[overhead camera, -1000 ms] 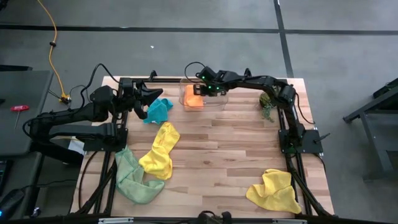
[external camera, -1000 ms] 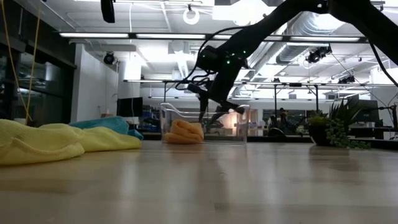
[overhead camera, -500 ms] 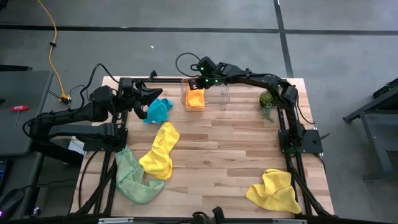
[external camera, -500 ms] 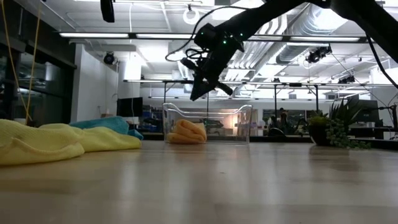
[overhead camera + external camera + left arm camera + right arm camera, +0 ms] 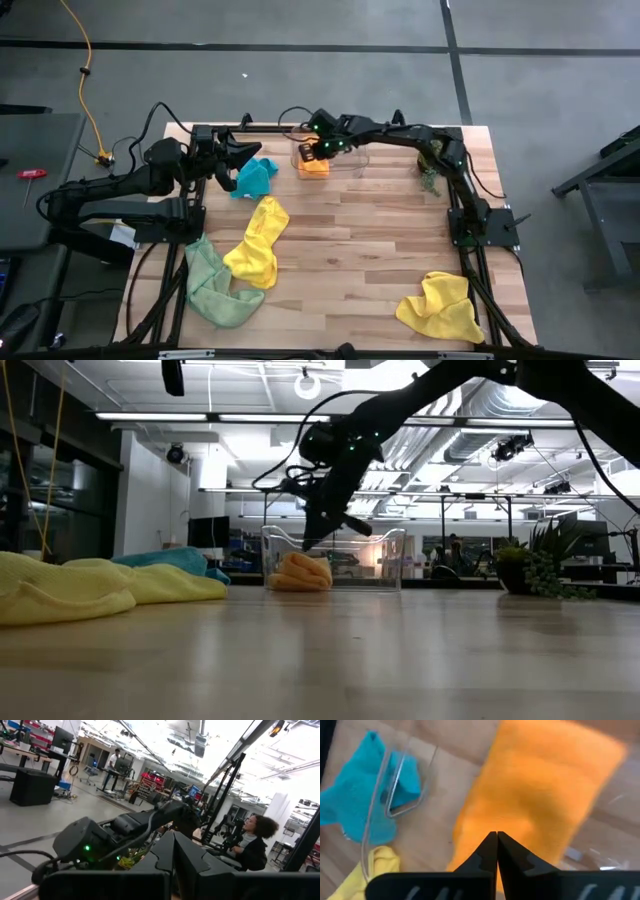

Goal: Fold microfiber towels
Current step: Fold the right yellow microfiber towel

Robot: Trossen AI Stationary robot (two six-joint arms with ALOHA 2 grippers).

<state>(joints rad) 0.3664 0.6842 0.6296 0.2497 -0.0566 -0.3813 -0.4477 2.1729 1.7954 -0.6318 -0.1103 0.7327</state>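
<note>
light: bright overhead strips, upper low view | glare: blown-out ceiling, left wrist view | blur: orange towel (image 5: 540,795) soft, right wrist view | shadows: faint

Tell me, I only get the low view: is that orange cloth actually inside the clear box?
Observer: Yes; from above, the orange towel lies inside the clear bin, at its left end.
Operator: Is the hand over it holding anything?
Observer: No; the right hand is shut, fingertips together, empty, pointing at the orange towel.
Operator: Where's the other arm?
Observer: The left hand waits at the table's far left, beside the teal-blue towel.
</note>
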